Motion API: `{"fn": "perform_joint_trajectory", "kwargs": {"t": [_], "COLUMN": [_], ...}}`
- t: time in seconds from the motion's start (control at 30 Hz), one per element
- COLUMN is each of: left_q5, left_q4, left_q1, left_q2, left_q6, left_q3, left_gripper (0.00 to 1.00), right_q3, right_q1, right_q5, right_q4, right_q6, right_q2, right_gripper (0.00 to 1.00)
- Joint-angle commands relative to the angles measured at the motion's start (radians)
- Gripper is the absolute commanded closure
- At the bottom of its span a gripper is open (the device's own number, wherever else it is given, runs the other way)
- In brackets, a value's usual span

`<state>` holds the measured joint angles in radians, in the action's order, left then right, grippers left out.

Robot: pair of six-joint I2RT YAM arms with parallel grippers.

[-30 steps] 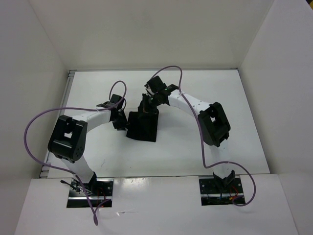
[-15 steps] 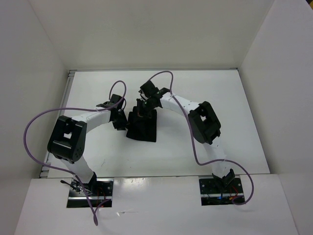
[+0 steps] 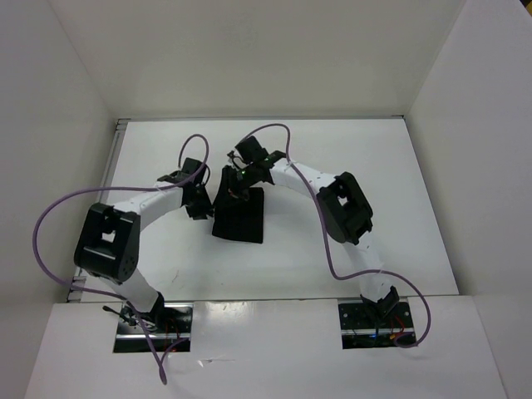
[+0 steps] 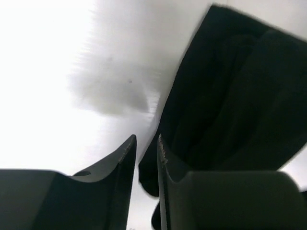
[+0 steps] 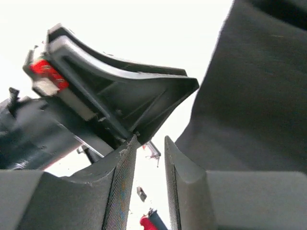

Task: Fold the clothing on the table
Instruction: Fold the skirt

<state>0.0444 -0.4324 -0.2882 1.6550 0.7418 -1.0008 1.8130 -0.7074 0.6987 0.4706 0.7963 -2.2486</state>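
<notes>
Clothing [image 3: 239, 218] on worktop [image 3: 366, 166], just right of left end effector [image 4: 147, 139], slightly parted, empty; right end effector [image 5: 150, 139] released, clothing beside.

The clothing [image 3: 239, 218] lies on the table [image 3: 374, 183], left hand [image 3: 200, 204] beside it, right hand [image 3: 235, 184] over its far edge.

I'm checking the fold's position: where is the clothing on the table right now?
In the top view the clothing lies near the middle of the table, the left gripper beside its left edge and the right gripper at its far end.
</notes>
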Motion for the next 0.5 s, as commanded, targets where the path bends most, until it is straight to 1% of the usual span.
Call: {"fn": "perform_joint_trajectory", "kwargs": {"t": [0.0,0.03,0.13,0.17,0.23,0.27,0.3,0.33,0.37,0.4,0.47], "left_q5": [0.086,0.118,0.13,0.099,0.048,0.014,-0.1,-0.176,-0.24,-0.339,-0.409], "left_q4": [-0.031,-0.043,-0.089,-0.089,-0.089,-0.089,-0.042,-0.01,0.054,0.088,0.153], "left_q1": [0.021,0.021,0.021,0.021,0.002,0.001,-0.009,-0.009,-0.009,-0.009,-0.009], "left_q2": [-0.136,-0.159,-0.216,-0.23,-0.242,-0.242,-0.251,-0.251,-0.261,-0.261,-0.233], "left_q6": [0.033,0.033,0.013,-0.016,-0.044,-0.053,-0.071,-0.082,-0.082,-0.082,-0.073], "left_q3": [-0.033,-0.042,-0.073,-0.094,-0.104,-0.104,-0.095,-0.082,-0.07,-0.055,-0.013], "left_gripper": [0.68,0.66,0.65,0.65,0.65,0.65,0.65,0.68,0.7,0.72,0.75], "right_q3": [0.035,0.035,0.026,-0.001,-0.043,-0.1,-0.131,-0.188,-0.216,-0.239,-0.308], "right_q1": [0.002,0.011,0.049,0.062,0.106,0.121,0.135,0.16,0.169,0.169,0.198], "right_q5": [0.097,0.097,-0.04,-0.132,-0.198,-0.221,-0.26,-0.284,-0.31,-0.35,-0.361], "right_q4": [-0.109,-0.087,0.037,0.063,0.117,0.117,0.117,0.126,0.126,0.126,0.126], "right_q6": [0.044,0.044,-0.015,-0.028,-0.037,-0.037,-0.037,-0.037,-0.028,-0.028,-0.028], "right_q2": [0.056,0.087,0.161,0.212,0.257,0.279,0.321,0.342,0.381,0.401,0.438], "right_gripper": [0.65,0.64,0.65,0.7,0.77,0.81,0.9,0.93,0.95,0.95,0.97]}}
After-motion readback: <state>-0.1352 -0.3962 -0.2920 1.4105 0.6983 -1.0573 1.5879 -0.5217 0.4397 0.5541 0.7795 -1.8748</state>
